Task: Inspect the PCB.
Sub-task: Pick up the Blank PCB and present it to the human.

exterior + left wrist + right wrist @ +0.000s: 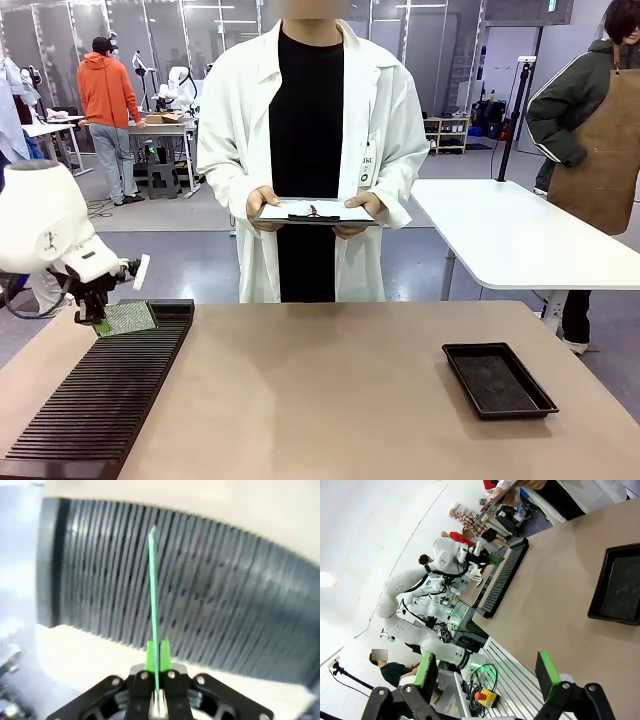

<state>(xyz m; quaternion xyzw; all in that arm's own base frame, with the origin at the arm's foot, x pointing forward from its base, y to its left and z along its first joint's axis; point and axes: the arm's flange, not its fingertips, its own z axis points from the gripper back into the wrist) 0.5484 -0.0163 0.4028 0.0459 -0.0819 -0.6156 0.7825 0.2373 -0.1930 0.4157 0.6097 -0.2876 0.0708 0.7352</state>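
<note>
The PCB [128,318], a small green board with a speckled face, hangs over the far end of the black slotted rack [100,400]. My left gripper [94,312] is shut on its left edge. In the left wrist view the PCB [152,590] is a thin green line edge-on, pinched between the green pads [149,656] of the left gripper [158,659], with the rack's slots [215,610] blurred behind it. My right gripper [487,672] stands open in the air with nothing between its fingers, well back from the table.
A person in a white coat stands at the far side holding a clipboard [315,212] in both hands. A shallow black tray [497,378] lies at the table's right, also the tray [617,587] in the right wrist view. Bare tabletop [320,390] lies between rack and tray.
</note>
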